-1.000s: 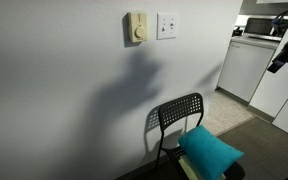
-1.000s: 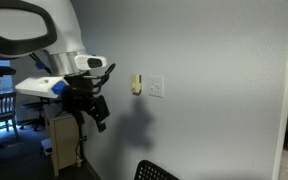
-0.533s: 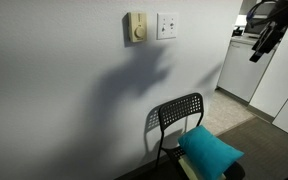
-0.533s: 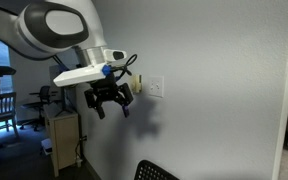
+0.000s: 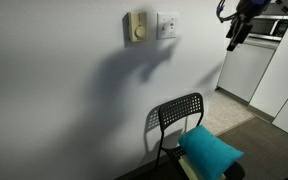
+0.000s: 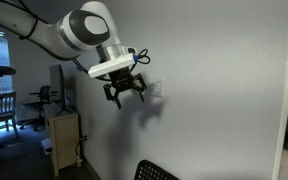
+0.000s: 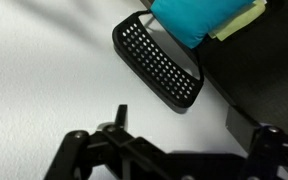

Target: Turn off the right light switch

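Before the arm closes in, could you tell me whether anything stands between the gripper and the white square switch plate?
Nothing visible does. In an exterior view only bare wall shows between the gripper and the white square switch plate; the beige boxy dial unit sits on the plate's far side.

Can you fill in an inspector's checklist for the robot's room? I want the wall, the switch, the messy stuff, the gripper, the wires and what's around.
Surface: plain pale wall, with the arm's shadow on it.
Job's things: white switch plate on the wall beside a beige dial unit; rocker positions too small to tell.
Clutter: black chair with a teal cushion, below the switch.
Grippers: gripper open, in the air, off the wall, not on the switch.
Cables: dark cable looped by the wrist.
Surroundings: white cabinets past the wall's end.
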